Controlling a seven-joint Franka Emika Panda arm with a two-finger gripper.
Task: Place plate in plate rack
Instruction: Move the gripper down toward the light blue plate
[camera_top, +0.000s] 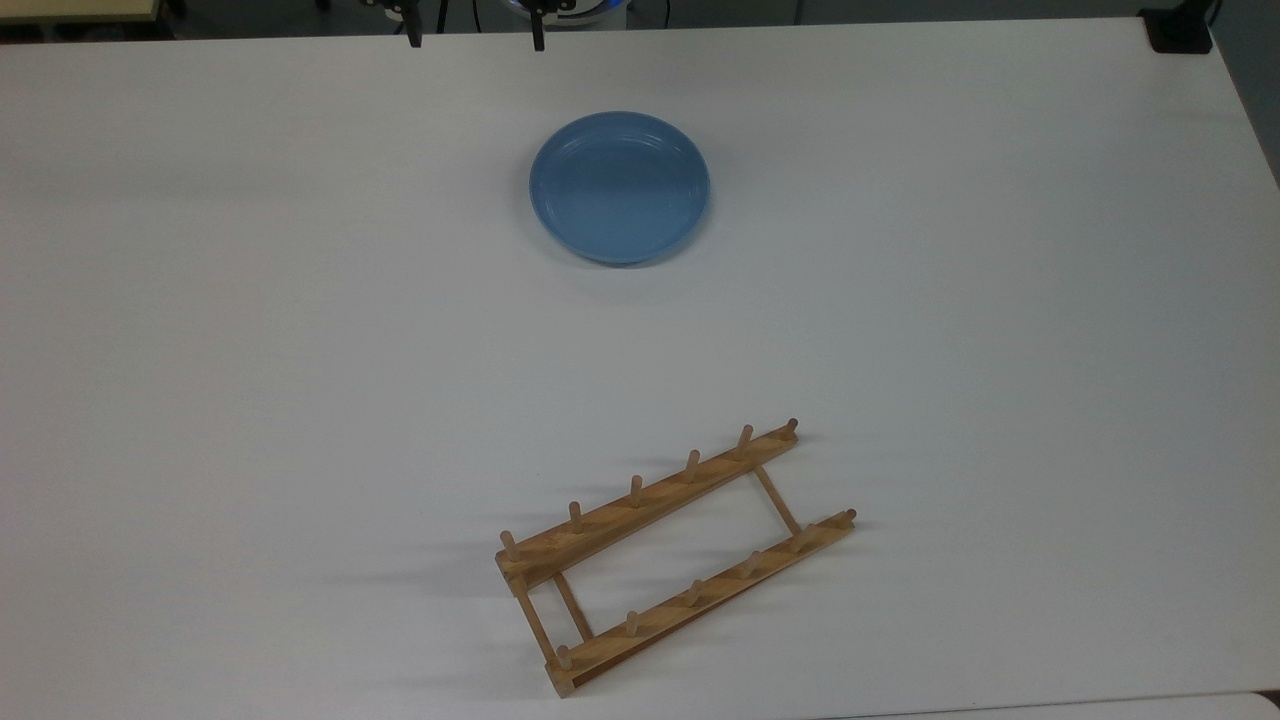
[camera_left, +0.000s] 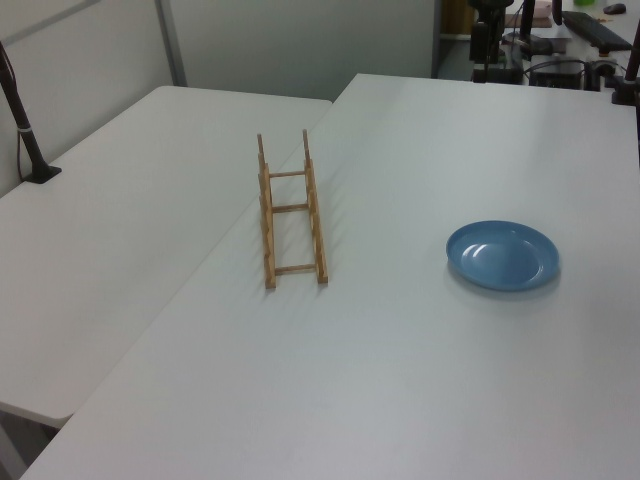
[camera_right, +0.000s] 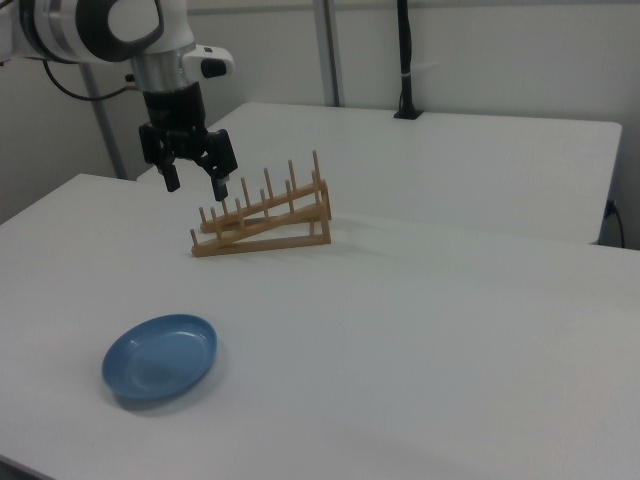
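Plate (camera_top: 619, 187) flat on worktop (camera_top: 250, 350), well apart from plate rack (camera_top: 675, 555), nearer the top view's upper edge.

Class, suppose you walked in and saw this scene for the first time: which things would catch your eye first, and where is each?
Probably the plate, lying flat on the white table near the top view's upper middle. Next, the plate rack, standing apart from it toward the top view's lower edge. In the right view, the gripper hangs open above the table.
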